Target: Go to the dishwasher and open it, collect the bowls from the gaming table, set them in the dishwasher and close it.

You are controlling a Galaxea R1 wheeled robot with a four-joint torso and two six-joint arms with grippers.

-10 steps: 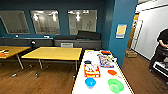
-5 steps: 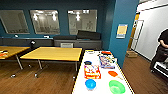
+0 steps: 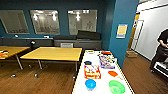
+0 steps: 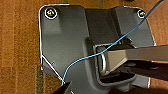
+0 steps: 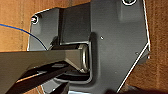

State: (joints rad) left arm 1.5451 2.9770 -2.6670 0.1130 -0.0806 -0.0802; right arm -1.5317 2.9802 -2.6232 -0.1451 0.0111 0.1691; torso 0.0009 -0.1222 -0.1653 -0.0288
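Two plastic bowls sit at the near end of the long glossy white-topped gaming table (image 3: 80,82), which runs from 6 o'clock up toward 12 in the head view. Small bright blue bowl (image 3: 90,84) is at about 6, w/ the wider shallow light green bowl (image 3: 116,86) just beside it toward 5; the two are apart, not touching. Flat orange-red piece (image 3: 112,73) lies a bit beyond the green one. Farther up the top: a red-and-yellow printed box (image 3: 92,71), a bluish printed box (image 3: 106,61), and a small dark round item (image 3: 87,62) at the far end of the red-and-yellow one. Yellow-topped table (image 3: 53,53) stands at approx 10 o'clock on brown wood floor (image 3: 45,80), another at 9. Dark teal wall w/ windows across 12. Person in dark clothes (image 3: 162,50) stands at 3 o'clock, by the edge. Both wrist views look down on wood floor past the robot's own dark plate; thin blue cable (image 4: 95,56) crosses it. Grippers: can't tell whether either is spread or pressed together.
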